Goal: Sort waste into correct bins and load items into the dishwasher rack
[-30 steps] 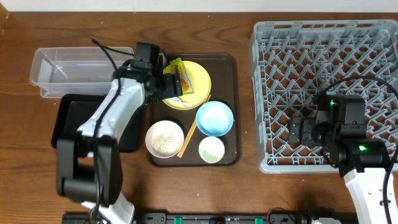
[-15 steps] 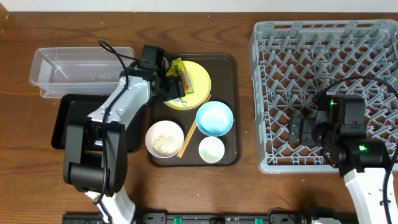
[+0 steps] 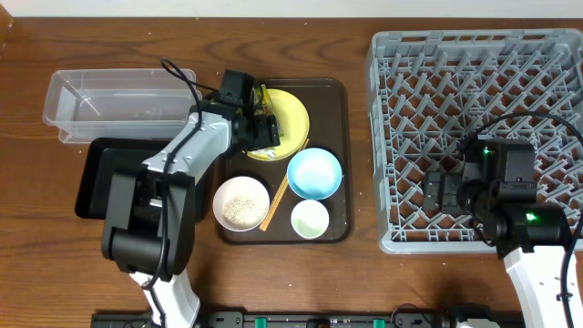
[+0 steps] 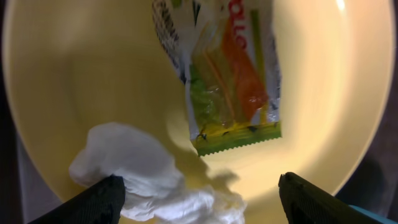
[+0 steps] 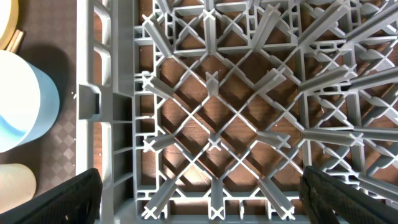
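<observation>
The yellow plate lies at the back of the brown serving tray and fills the left wrist view. On it lie the green-and-orange snack wrapper and a crumpled white scrap. My left gripper is open just above the plate. Its fingers straddle the scrap, with the wrapper just ahead of them. My right gripper is open and empty over the front left part of the grey dishwasher rack, whose pegs fill the right wrist view.
The brown tray also holds a light blue bowl, a white bowl with rice crumbs, a pale cup and wooden chopsticks. The clear tub and the black tray stand at the left.
My left gripper has moved right from the plate's left edge to over the plate, above the scrap and wrapper. The right arm has not moved.
</observation>
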### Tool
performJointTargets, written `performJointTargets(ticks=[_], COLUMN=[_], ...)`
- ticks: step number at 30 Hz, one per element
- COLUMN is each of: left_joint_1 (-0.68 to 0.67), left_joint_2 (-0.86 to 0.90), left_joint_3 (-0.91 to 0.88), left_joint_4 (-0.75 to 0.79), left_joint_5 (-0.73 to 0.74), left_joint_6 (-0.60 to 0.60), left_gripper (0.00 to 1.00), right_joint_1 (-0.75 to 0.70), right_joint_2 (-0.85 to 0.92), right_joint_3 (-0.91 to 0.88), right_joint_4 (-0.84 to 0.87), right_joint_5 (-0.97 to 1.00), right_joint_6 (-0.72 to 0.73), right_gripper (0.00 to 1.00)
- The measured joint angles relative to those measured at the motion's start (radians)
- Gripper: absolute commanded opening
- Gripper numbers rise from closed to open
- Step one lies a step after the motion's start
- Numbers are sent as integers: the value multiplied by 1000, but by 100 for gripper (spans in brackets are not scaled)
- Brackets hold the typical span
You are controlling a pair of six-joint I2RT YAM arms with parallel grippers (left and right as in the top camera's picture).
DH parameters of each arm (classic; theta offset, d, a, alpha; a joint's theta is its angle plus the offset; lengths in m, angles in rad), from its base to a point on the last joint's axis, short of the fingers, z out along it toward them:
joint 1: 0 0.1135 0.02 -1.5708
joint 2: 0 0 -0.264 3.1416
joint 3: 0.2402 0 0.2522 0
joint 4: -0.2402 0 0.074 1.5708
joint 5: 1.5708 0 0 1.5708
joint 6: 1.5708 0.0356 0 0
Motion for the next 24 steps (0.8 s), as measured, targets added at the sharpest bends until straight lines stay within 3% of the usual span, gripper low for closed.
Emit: performJointTargets(ticks=[13, 22, 24], left_joint_1=[-2, -2, -2], left_joint_2=[9, 8, 9], left_joint_3=[0, 0, 0], left_joint_4=[-35, -39, -40], left_joint_5=[-16, -17, -17], left_joint_6=[-19, -20, -18], left_gripper=[29, 6, 6], right_joint_1=[0, 0, 0], right_joint_2=[0, 0, 0], right_joint_3=[0, 0, 0], right_joint_4=[0, 0, 0], right_joint_5=[0, 0, 0], right_joint_6=[0, 0, 0], right_gripper=[99, 99, 99])
